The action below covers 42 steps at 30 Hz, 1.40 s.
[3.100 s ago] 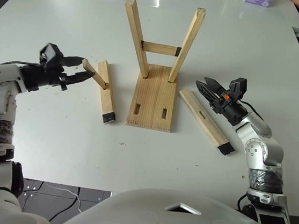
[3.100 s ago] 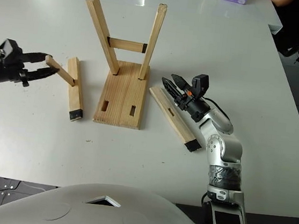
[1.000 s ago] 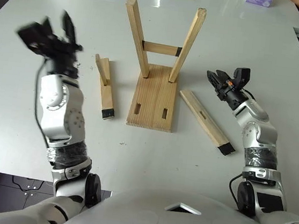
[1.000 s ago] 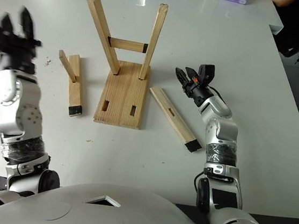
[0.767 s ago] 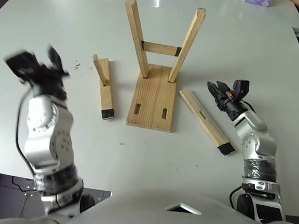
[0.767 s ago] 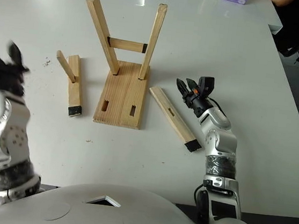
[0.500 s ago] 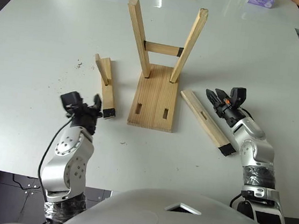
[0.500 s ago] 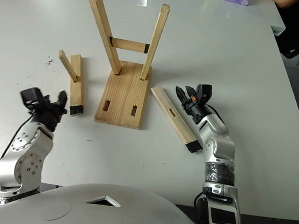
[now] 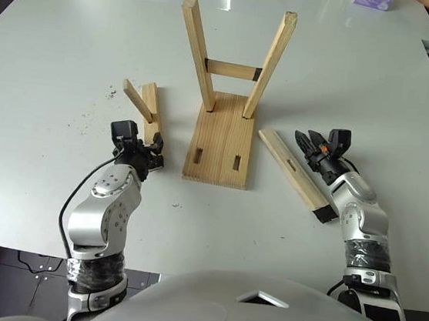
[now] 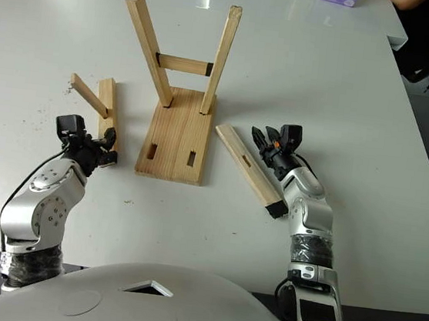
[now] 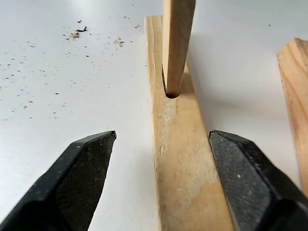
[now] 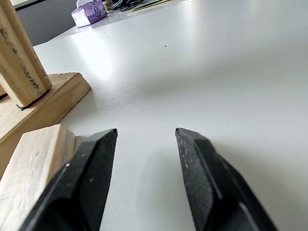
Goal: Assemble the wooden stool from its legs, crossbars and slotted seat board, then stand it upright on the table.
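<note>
The left hand [image 9: 148, 158] sits low on the white worktop [image 9: 65, 43] with its two black fingers [image 11: 84, 175] spread apart, one on either side of the near end of a loose leg [image 9: 152, 122]. The wood lies in the gap between them, and there is worktop showing between it and the left finger only. Just ahead of this hand a crossbar [image 9: 136, 99] stands tilted out of a slot in that leg. Wood crumbs [image 11: 77, 33] lie scattered beyond it.

Beside this hand, toward the middle, the seat board [image 9: 218, 139] lies flat. Two legs [image 9: 197, 54] rise from its far end, joined by a short bar [image 9: 229, 70]; the two slots at its near end are open.

The right hand [image 9: 307, 138] rests low too, its fingers [image 12: 91, 173] parted with nothing between them. A second loose leg [image 9: 296, 174] lies flat just beside it, between this hand and the seat board.
</note>
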Each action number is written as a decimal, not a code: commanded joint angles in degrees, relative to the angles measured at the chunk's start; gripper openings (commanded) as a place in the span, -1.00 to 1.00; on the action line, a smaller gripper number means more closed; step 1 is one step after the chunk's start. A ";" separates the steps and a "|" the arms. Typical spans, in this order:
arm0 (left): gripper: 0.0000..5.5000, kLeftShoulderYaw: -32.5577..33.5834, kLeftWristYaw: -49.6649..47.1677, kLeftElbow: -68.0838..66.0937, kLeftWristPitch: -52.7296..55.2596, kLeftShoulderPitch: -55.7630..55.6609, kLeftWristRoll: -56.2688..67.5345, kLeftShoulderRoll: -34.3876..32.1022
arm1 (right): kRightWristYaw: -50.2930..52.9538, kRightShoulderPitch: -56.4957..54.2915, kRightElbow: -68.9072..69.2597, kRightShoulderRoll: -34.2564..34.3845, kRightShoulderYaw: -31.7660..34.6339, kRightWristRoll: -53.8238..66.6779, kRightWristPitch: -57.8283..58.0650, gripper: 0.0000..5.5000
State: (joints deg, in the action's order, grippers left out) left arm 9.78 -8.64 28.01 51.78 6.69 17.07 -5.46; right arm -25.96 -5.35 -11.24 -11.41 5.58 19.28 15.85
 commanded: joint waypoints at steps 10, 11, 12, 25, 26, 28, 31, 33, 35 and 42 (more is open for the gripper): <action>0.25 -1.34 -1.90 -2.07 7.40 -1.89 -3.46 1.50 | 0.22 -0.84 -0.68 0.88 -0.71 -0.78 -0.71 -0.19; 0.21 -1.66 -1.99 -2.55 7.55 -1.78 -4.02 1.32 | 0.33 -0.95 -0.83 0.97 -0.81 -0.88 -0.79 -0.19; 0.14 -1.68 -2.24 -3.05 7.59 -1.60 -4.63 1.40 | 0.33 -1.21 -1.16 1.09 -1.07 -1.08 -0.90 -0.19; -0.27 -0.55 -1.94 -4.63 5.08 -3.51 -8.52 2.13 | 2.46 -6.77 6.62 4.01 1.04 2.97 -0.52 -0.19; -0.27 0.23 -1.68 -5.05 3.71 -5.18 -8.47 1.72 | 3.47 -8.35 7.68 4.45 0.66 2.42 -0.83 -0.19; -0.27 2.75 -1.43 -5.65 0.94 -8.60 -7.63 1.44 | 6.52 -11.42 8.74 4.88 0.23 0.93 -0.02 -0.19; -0.27 8.48 0.15 -7.46 -2.99 -14.93 -3.84 1.06 | 9.67 -16.33 9.46 3.29 -1.81 -2.22 5.25 -0.19; -0.27 14.03 2.22 -8.92 -5.79 -21.55 1.94 1.03 | 8.79 -20.46 9.77 0.40 -4.42 -5.16 7.64 -0.19; -0.27 20.16 4.91 -9.03 -8.08 -28.61 11.69 1.33 | 8.59 -26.18 10.07 -0.82 -4.39 -5.42 9.94 -0.19; -0.27 26.92 21.59 -1.26 -7.33 -32.75 44.85 -5.19 | -1.97 -39.91 11.20 -1.02 -1.64 4.76 11.39 -0.19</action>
State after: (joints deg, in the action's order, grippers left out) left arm 36.22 4.89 22.04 43.24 -26.81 52.63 -5.65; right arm -22.51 -40.20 -1.47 -12.24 2.81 18.53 26.64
